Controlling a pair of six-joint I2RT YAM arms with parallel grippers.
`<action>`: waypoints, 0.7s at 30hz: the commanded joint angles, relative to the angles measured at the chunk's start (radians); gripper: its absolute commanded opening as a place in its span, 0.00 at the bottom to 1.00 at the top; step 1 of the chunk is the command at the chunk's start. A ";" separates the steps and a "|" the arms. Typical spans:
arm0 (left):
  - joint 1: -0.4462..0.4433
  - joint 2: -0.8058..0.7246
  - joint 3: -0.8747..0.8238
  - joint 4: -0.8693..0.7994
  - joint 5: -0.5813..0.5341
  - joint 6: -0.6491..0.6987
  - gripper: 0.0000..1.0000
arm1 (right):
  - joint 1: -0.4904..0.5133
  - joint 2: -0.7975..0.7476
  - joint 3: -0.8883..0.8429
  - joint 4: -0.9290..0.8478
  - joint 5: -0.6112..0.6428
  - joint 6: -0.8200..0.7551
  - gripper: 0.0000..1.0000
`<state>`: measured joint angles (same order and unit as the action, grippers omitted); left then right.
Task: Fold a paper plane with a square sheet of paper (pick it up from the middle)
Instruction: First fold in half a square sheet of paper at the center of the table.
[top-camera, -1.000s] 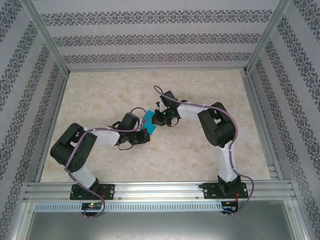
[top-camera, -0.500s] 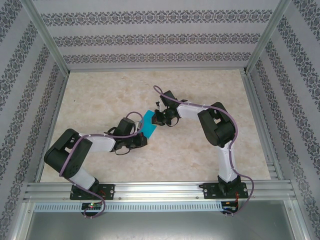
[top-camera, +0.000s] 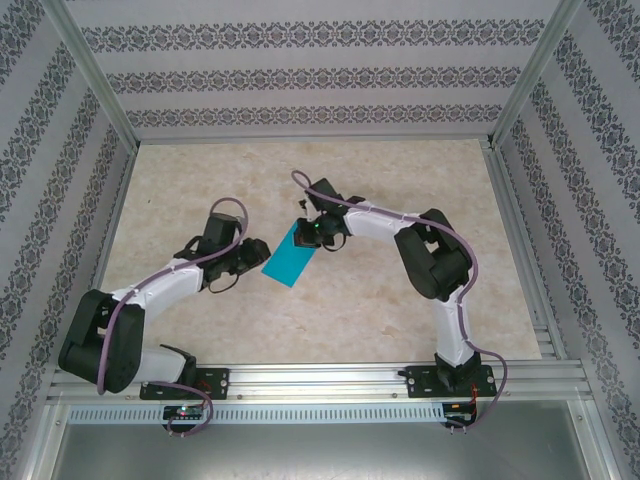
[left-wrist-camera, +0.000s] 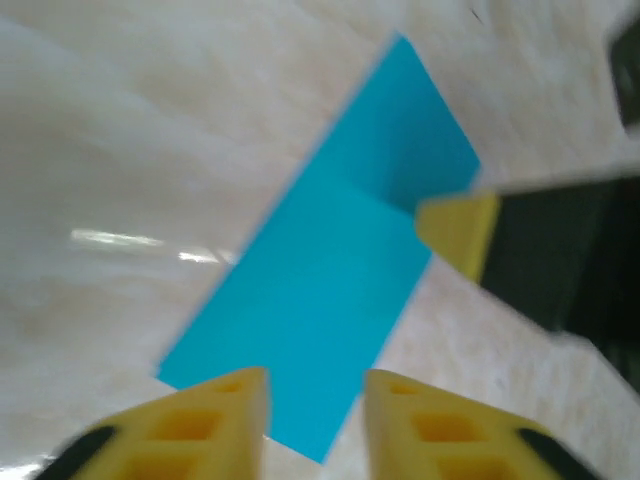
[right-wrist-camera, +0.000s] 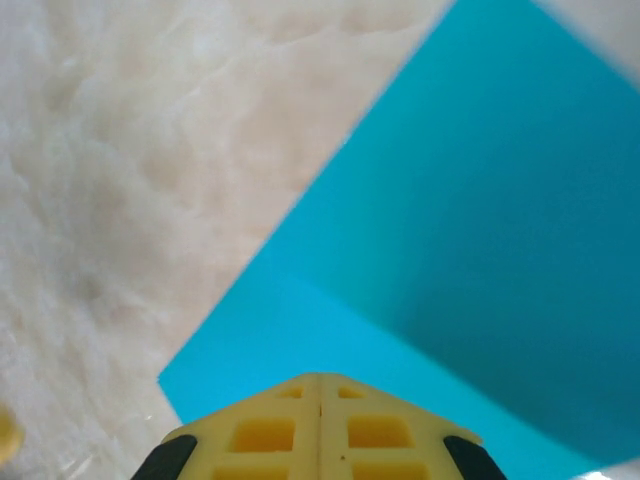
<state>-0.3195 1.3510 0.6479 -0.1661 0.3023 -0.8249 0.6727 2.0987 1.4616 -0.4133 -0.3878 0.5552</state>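
Note:
The square sheet of paper (top-camera: 290, 256) is bright cyan and lies on the table folded into a long rectangle, running from lower left to upper right. My right gripper (top-camera: 312, 236) is shut, its yellow tips (right-wrist-camera: 320, 385) resting on the sheet's (right-wrist-camera: 420, 270) upper right end, where one layer rises along a crease. My left gripper (top-camera: 257, 250) sits just left of the sheet, apart from it. Its fingers (left-wrist-camera: 225, 410) stand open with the sheet's (left-wrist-camera: 330, 290) near corner ahead of the gap. No paper plane is in view.
The beige marbled tabletop (top-camera: 400, 180) is ringed by aluminium rails (top-camera: 320, 380) and patterned walls (top-camera: 320, 80). In the left wrist view, the right gripper's yellow finger (left-wrist-camera: 455, 225) and black body stand at the sheet's right edge.
My left gripper has let go of the sheet, opened, and pulled back to the left. The sheet now lies longer and flatter. My right gripper shifted slightly up and left.

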 joint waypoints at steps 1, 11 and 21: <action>0.068 0.013 0.007 -0.076 -0.027 -0.011 0.43 | 0.069 0.000 0.051 -0.032 0.086 0.044 0.06; 0.160 0.045 0.010 -0.087 0.004 0.009 0.56 | 0.175 0.097 0.142 -0.122 0.129 0.074 0.07; 0.168 0.049 0.017 -0.112 0.031 0.038 0.63 | 0.195 0.092 0.098 -0.208 0.154 0.037 0.08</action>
<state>-0.1638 1.3911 0.6479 -0.2459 0.3088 -0.8146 0.8509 2.1967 1.5837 -0.5537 -0.2615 0.6102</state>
